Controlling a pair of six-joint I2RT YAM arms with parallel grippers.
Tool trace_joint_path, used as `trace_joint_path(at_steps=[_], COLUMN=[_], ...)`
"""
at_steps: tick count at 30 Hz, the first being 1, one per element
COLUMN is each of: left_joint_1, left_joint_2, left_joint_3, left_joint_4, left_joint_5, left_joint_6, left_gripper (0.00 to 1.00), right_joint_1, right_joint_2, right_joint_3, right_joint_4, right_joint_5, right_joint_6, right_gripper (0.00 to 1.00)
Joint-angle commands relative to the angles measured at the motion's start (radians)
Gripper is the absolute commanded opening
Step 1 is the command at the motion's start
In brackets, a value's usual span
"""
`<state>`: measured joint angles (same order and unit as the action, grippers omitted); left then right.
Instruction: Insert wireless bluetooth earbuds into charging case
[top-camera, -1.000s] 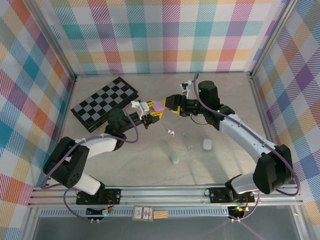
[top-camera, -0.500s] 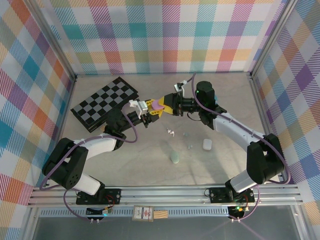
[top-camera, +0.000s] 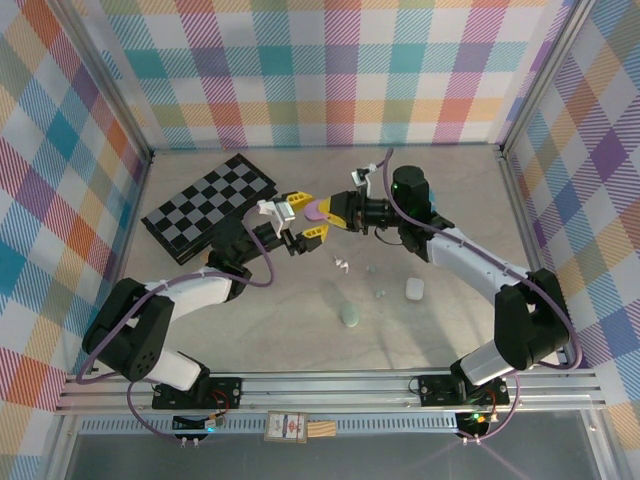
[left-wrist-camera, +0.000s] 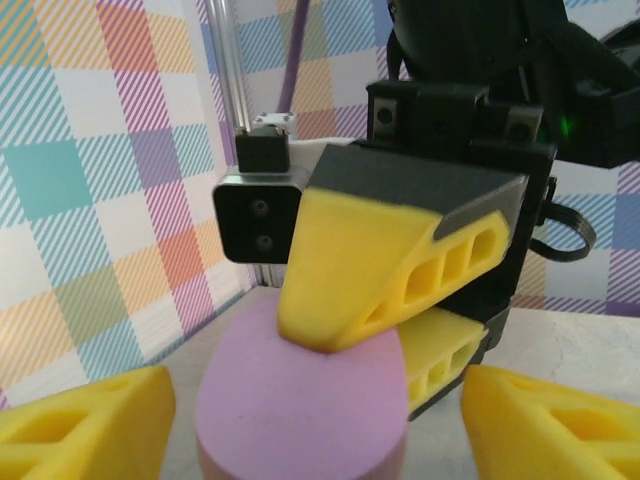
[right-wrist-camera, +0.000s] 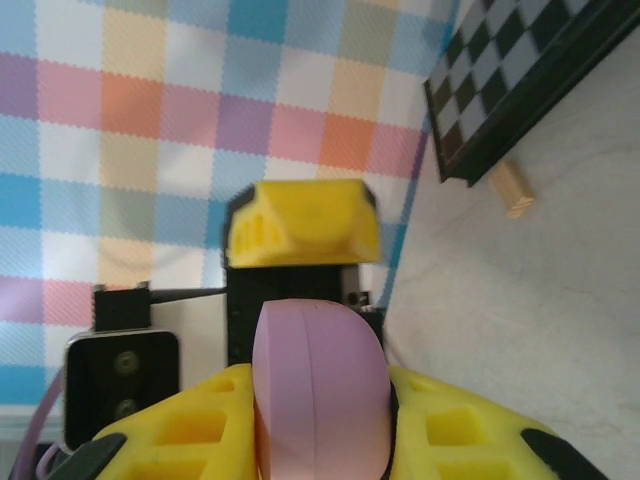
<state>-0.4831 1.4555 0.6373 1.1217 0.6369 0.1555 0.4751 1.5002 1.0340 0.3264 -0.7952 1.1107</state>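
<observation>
right gripper (top-camera: 327, 211): pinching pink case (right-wrist-camera: 318, 385), aloft over desk (top-camera: 450, 200), nearer its far edge | left gripper (top-camera: 306, 215): jaws spread, flanking the case | earbuds (top-camera: 342, 264): loose on desk, midway between side edges

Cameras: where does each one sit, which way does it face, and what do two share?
Top external: above and behind the arm bases, looking down at the table; both arms, left gripper open, right gripper shut on the pink charging case.
Left wrist: on the left arm, faces the right gripper across the case; own yellow fingertips at the bottom corners.
Right wrist: on the right arm, faces the left gripper, chessboard beyond; own fingers clamp the case.
Shared: both wrist views show the case, from opposite sides.
</observation>
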Motion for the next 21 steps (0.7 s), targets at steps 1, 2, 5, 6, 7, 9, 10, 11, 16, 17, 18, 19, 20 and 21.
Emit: trace_joint_path(at_steps=[1, 2, 5, 6, 7, 9, 10, 11, 16, 17, 18, 19, 20, 21], left_joint_1=[-0.003, -0.003, -0.005, -0.005, -0.006, -0.013, -0.017, -0.022, -0.055, -0.063, -0.069, -0.075, -0.081, -0.084], left_joint_2=[-0.053, -0.063, -0.090, -0.100, -0.110, -0.131, -0.139, -0.147, -0.177, -0.181, -0.184, -0.187, -0.191, -0.195], left_joint_3=[-0.030, -0.043, -0.077, -0.088, -0.097, -0.117, -0.128, -0.139, -0.179, -0.185, -0.190, -0.196, -0.201, -0.206], left_joint_4=[-0.054, -0.067, -0.127, -0.154, -0.182, -0.232, -0.248, -0.261, -0.326, -0.342, -0.351, -0.362, -0.370, -0.374], left_joint_5=[-0.008, -0.010, -0.022, -0.026, -0.030, -0.039, -0.042, -0.045, -0.059, -0.059, -0.059, -0.060, -0.059, -0.060], left_joint_6=[0.052, 0.061, 0.076, 0.085, 0.091, 0.098, 0.100, 0.100, 0.098, 0.096, 0.095, 0.092, 0.087, 0.082], left_gripper=[0.85, 0.89, 0.95, 0.97, 0.98, 1.00, 1.00, 1.00, 1.00, 1.00, 1.00, 1.00, 1.00, 1.00], right_joint_1=[-0.039, -0.051, -0.085, -0.093, -0.098, -0.109, -0.116, -0.123, -0.144, -0.144, -0.145, -0.145, -0.145, -0.148], right_joint_2=[-0.021, -0.012, 0.028, 0.045, 0.061, 0.107, 0.138, 0.178, 0.346, 0.378, 0.405, 0.436, 0.463, 0.483], right_joint_3=[-0.020, -0.023, -0.030, -0.024, -0.015, 0.007, 0.023, 0.039, 0.110, 0.130, 0.148, 0.168, 0.183, 0.196], right_joint_4=[-0.082, -0.103, -0.142, -0.171, -0.196, -0.239, -0.247, -0.249, -0.213, -0.219, -0.225, -0.232, -0.238, -0.244], right_joint_5=[0.092, 0.112, 0.164, 0.191, 0.217, 0.270, 0.284, 0.290, 0.334, 0.345, 0.355, 0.364, 0.370, 0.376], right_joint_6=[-0.110, -0.129, -0.176, -0.203, -0.231, -0.279, -0.294, -0.302, -0.306, -0.310, -0.314, -0.317, -0.319, -0.320], right_gripper=[0.19, 0.19, 0.19, 0.19, 0.19, 0.19, 0.19, 0.19, 0.19, 0.19, 0.19, 0.20, 0.20, 0.20])
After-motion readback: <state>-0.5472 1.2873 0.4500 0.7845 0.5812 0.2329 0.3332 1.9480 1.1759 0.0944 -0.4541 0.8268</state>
